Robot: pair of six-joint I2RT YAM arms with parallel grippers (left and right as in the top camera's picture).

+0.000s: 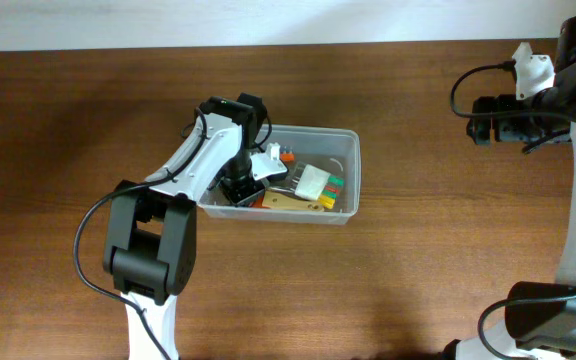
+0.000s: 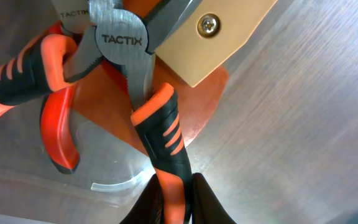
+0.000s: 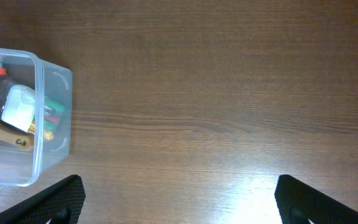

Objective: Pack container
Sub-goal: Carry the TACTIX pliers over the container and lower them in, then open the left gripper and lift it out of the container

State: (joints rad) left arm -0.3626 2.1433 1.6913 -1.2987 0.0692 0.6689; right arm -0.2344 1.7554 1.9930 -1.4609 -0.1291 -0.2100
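Observation:
The container (image 1: 350,150), a clear plastic bin, sits mid-table with several tools inside. My left gripper (image 1: 238,188) reaches down into its left end. In the left wrist view this gripper (image 2: 174,208) is shut on one orange-and-black handle of the TACTIX pliers (image 2: 120,46), which are held over other tools in the container. The pliers' other handle (image 2: 58,134) curves away to the left. My right gripper (image 1: 482,118) hovers far to the right of the container, over bare table. In the right wrist view it (image 3: 179,202) is open and empty, with the container (image 3: 53,118) at the left edge.
Beside the pliers lies a tan handle with a screw (image 2: 210,37). A white block (image 1: 311,180), green, red and yellow pieces (image 1: 334,190) and other small tools fill the container's middle. Brown wooden table (image 1: 448,250) surrounds it; a pale wall edge runs along the back.

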